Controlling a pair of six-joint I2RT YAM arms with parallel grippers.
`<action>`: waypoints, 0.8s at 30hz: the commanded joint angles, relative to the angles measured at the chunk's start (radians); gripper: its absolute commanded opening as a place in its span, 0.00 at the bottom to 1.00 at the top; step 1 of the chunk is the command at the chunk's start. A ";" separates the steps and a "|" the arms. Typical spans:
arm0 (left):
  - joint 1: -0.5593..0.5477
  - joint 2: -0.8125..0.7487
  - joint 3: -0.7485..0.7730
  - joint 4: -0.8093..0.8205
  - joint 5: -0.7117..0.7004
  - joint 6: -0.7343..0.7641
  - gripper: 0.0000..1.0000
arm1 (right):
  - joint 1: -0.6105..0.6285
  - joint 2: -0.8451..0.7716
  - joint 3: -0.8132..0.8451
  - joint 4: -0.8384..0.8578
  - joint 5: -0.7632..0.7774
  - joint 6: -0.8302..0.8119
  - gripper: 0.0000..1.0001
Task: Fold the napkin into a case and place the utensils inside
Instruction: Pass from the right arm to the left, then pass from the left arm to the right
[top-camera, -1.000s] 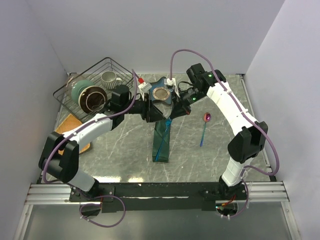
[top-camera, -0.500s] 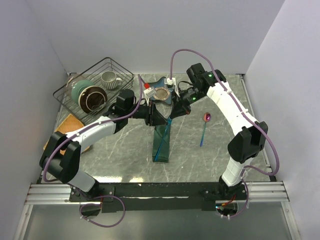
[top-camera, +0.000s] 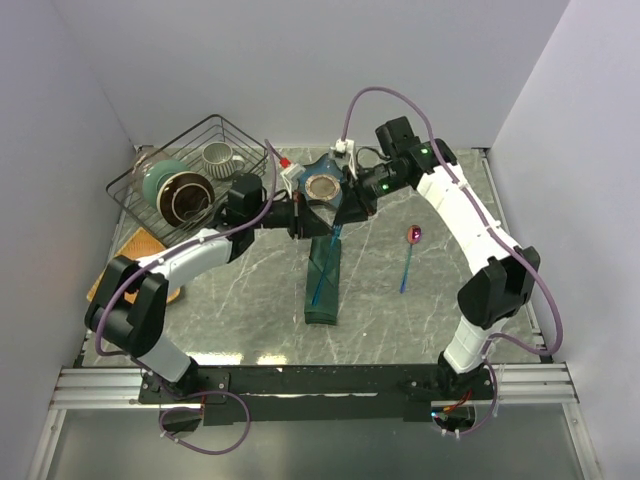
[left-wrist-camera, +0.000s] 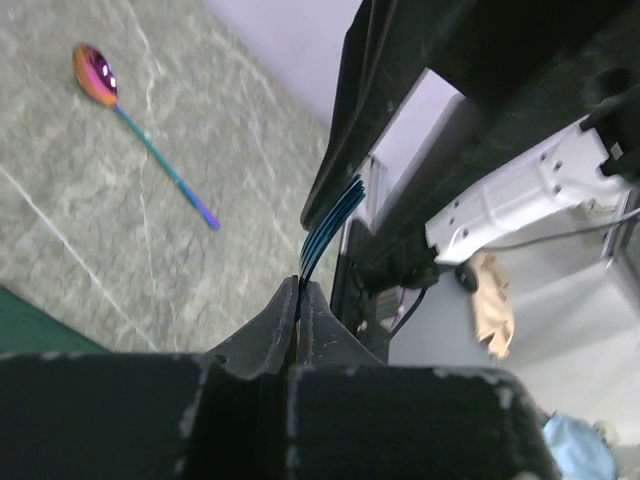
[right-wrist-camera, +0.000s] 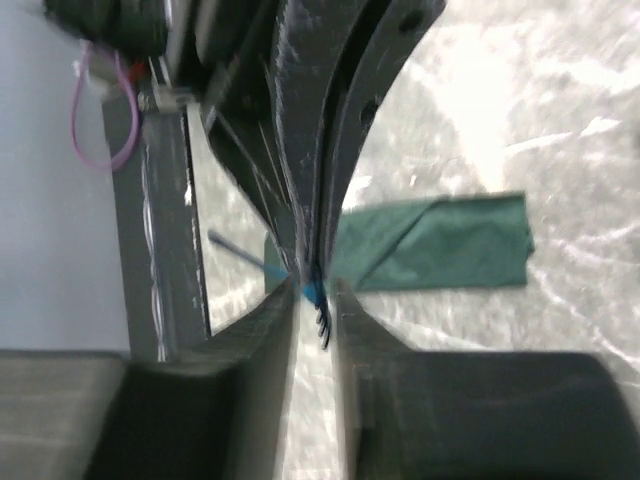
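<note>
The dark green napkin (top-camera: 322, 285) lies as a narrow folded case in the middle of the table, also in the right wrist view (right-wrist-camera: 440, 245). The blue fork (top-camera: 325, 268) slants over it, its head raised at the far end. My left gripper (top-camera: 308, 222) is shut on the fork just below its tines (left-wrist-camera: 330, 215), jaws pressed together (left-wrist-camera: 300, 287). My right gripper (top-camera: 348, 212) faces it from the right, jaws open (right-wrist-camera: 315, 292) with the fork's head (right-wrist-camera: 318, 300) loose between them. The pink spoon (top-camera: 413, 236) lies on the table to the right, also in the left wrist view (left-wrist-camera: 95, 75).
A wire basket (top-camera: 215, 128) with a mug and bowls stands at the back left. A star-shaped blue dish (top-camera: 318, 165) sits right behind both grippers. An orange-tan mat (top-camera: 130, 252) lies at the left under the left arm. Walls close in the left, back and right sides.
My left gripper has closed onto the fork. My right gripper, shut on it before, has opened and drawn back a little toward the rear.
</note>
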 joint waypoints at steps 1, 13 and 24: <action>0.046 -0.009 0.002 0.212 0.006 -0.176 0.01 | -0.045 -0.098 -0.002 0.284 -0.032 0.283 0.47; 0.142 0.020 0.083 0.512 -0.146 -0.458 0.01 | -0.047 -0.346 -0.559 1.081 -0.041 1.041 0.77; 0.141 0.028 0.088 0.519 -0.160 -0.510 0.01 | 0.021 -0.317 -0.606 1.208 0.034 1.126 0.49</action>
